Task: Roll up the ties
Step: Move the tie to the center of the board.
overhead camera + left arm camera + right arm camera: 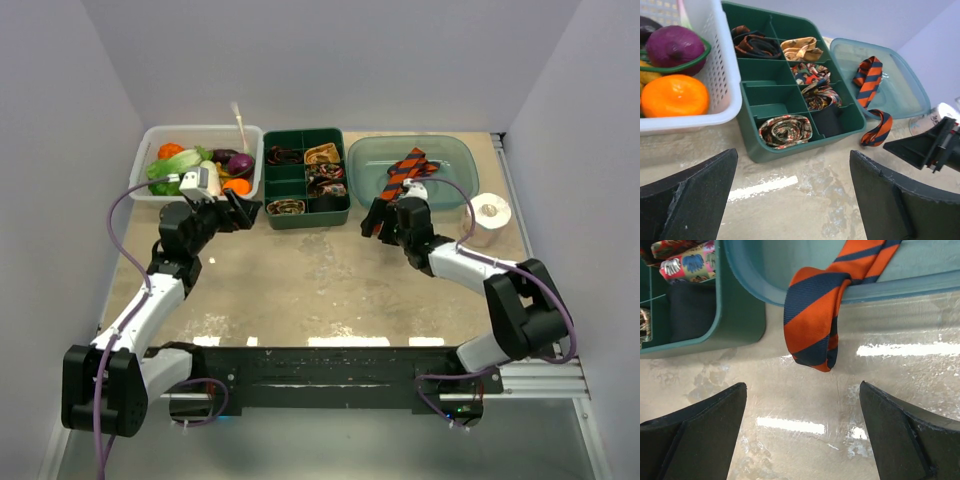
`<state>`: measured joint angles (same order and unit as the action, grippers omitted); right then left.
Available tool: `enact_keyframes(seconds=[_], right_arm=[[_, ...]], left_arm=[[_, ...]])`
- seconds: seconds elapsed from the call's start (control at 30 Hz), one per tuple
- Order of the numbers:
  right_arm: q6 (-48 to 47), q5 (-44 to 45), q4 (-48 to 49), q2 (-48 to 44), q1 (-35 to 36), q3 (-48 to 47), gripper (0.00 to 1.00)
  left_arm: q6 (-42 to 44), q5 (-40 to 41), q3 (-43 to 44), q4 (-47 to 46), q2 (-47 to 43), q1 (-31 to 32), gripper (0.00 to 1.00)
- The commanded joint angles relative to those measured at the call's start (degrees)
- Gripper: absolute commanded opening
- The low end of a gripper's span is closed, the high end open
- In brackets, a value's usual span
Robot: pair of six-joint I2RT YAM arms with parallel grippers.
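An orange-and-dark-blue striped tie (408,168) lies in a teal bin (455,195), and its folded end hangs over the near rim onto the table (812,320). It also shows in the left wrist view (867,82). Several rolled patterned ties sit in a green divided tray (307,222), one of them in the front compartment (786,130). My right gripper (378,218) is open and empty just short of the tie's hanging end (802,390). My left gripper (243,210) is open and empty in front of the tray's near left corner (792,165).
A white basket (150,140) of fruit and vegetables stands left of the tray. A white paper roll (490,215) stands right of the bin. White walls close in on both sides and at the back.
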<state>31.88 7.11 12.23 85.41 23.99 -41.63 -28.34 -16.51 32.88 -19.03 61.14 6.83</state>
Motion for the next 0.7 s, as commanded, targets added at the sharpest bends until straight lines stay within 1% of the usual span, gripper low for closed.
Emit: enact_keyframes(seconds=[0.0,0.1,0.17,0.23,0.27,0.37,0.5,0.67], right_arm=[[3.45,1.76,4.38,2.64,0.01,-0.03,0.98],[4.59,1.59,5.79,6.33,-0.17,-1.0,0.97],[5.21,1.15,7.62,8.01,-0.26,-1.61,0.93],[5.47,0.97,8.77,10.39,-0.26,-2.23,0.86],[5.56,0.97,9.56,11.09,-0.43,-2.4,0.78],[5.91,0.53,10.71,13.2,-0.61,-3.28,0.79],[5.74,0.27,12.64,13.47,-0.78,-3.11,0.78],[4.25,1.67,13.0,12.42,-0.78,-3.02,0.72]], left_arm=[[1.0,-4.14,1.92,-3.13,-0.33,0.03,1.0],[0.74,-6.42,2.01,-4.7,0.11,0.03,1.0],[0.39,-7.04,1.57,-5.58,0.11,0.03,1.0],[0.13,-7.39,1.48,-6.02,0.11,0.03,1.0],[0.12,-7.83,1.39,-6.11,0.11,0.03,1.0],[-0.05,-9.23,1.48,-6.72,0.2,0.03,1.0],[-0.31,-10.29,1.39,-7.51,0.46,0.03,1.0],[-0.49,-11.7,1.57,-7.87,0.91,0.03,1.0]])
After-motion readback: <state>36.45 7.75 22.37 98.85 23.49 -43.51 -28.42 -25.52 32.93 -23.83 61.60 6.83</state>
